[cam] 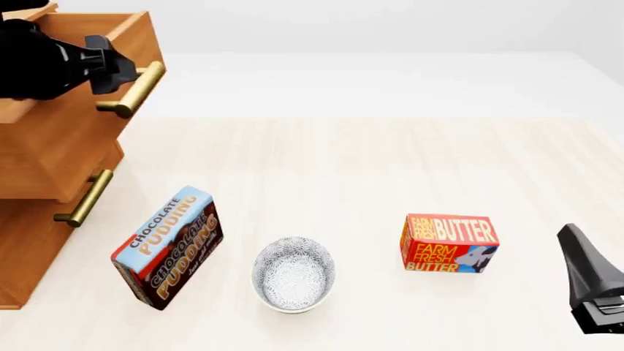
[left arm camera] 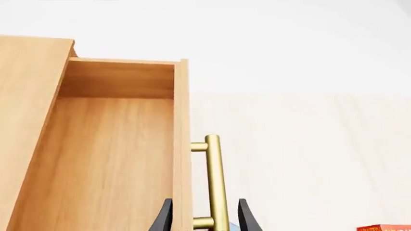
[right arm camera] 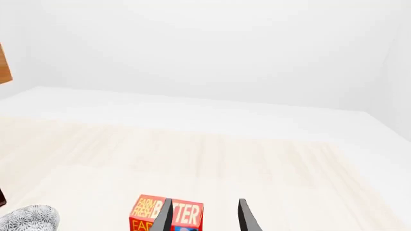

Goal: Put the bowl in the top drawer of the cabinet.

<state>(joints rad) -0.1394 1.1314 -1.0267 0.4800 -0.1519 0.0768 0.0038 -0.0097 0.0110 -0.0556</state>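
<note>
The bowl (cam: 294, 273), white with a fine dark floral pattern, sits upright on the table near the front, between two boxes; its rim also shows in the right wrist view (right arm camera: 29, 216). The cabinet (cam: 29, 241) stands at the left. Its top drawer (left arm camera: 109, 159) is pulled out and its inside is bare. My left gripper (cam: 125, 72) is open, its fingers on either side of the drawer's brass handle (left arm camera: 215, 183). My right gripper (cam: 590, 281) hangs open at the front right, far from the bowl, with nothing between its fingers (right arm camera: 163, 216).
A chocolate pudding box (cam: 168, 247) lies left of the bowl and a butter box (cam: 449, 243) right of it. The lower drawer's handle (cam: 86, 197) sits below the open drawer.
</note>
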